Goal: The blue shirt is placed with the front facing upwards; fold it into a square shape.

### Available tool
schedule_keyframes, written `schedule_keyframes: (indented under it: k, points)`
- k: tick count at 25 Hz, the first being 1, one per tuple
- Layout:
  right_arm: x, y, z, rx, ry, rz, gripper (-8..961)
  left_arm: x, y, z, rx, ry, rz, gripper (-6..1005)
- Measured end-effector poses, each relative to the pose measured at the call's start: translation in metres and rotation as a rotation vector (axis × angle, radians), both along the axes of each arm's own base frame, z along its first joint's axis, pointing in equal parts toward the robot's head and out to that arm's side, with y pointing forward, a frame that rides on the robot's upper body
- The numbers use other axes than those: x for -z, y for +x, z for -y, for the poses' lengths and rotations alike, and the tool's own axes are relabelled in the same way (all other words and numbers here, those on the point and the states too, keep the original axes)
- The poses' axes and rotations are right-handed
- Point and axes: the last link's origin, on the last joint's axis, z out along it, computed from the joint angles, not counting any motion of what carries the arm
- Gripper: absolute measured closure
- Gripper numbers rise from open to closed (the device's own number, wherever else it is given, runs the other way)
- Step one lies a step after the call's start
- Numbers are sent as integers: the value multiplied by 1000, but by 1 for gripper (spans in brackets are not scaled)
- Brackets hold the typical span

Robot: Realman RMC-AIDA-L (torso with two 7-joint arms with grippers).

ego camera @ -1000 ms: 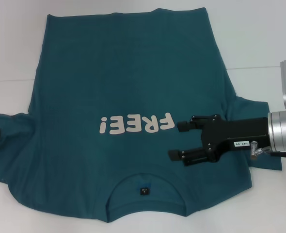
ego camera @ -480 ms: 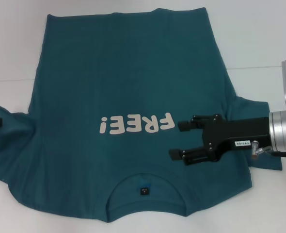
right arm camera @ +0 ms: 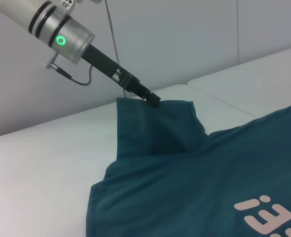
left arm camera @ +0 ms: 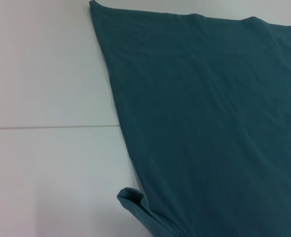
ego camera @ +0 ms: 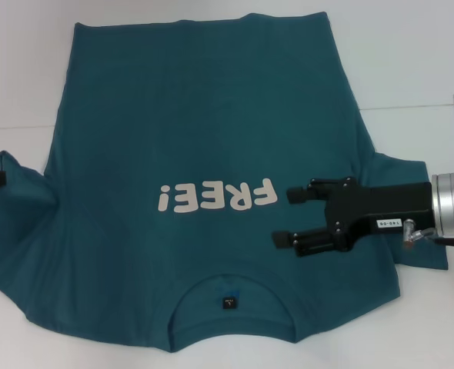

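Teal-blue cotton covers most of the white table (ego camera: pixel 412 61): the blue shirt (ego camera: pixel 196 123) is spread front up, its white "FREE!" print (ego camera: pixel 215 196) reading upside down from the head view, its collar (ego camera: pixel 231 307) at the near edge and its hem at the far edge. The sleeve on the robot's left (right arm camera: pixel 155 126) is pinched at its edge by the left claw (right arm camera: pixel 153 98) and is seen raised off the table in the right wrist view, the cloth hanging in a slack tent below the pressed-together tips. The right claw (ego camera: pixel 288 217) hovers over the chest just beside the print, its fingers spread and holding nothing; the right sleeve (ego camera: pixel 412 192) lies flat under the arm.

The step in hand is judged to be the folding of the left sleeve and side inward. It would be done well if the sleeve were carried across low and level, so that a straight crease parallel to the side seam is formed, and if the cloth were laid down before being released. The body should be kept from dragging; the open right claw could be pressed down as an anchor.
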Motion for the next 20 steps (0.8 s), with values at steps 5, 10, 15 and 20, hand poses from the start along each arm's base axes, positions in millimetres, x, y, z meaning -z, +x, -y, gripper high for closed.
schedule_keyframes:
  k: [5, 10, 15, 20]
  points:
    - [0, 0, 0, 1, 2, -1, 13, -2, 5, 0, 1, -1, 3, 970]
    - [-2, 0, -1, -2, 12, 5, 13, -3, 14, -2, 9, -2, 9, 970]
    - [-3, 0, -2, -5, 16, 7, 13, -1, 25, -3, 24, -7, 14, 962]
    - [-5, 1, -3, -6, 30, 6, 12, 10, 43, -5, 37, -25, 28, 946]
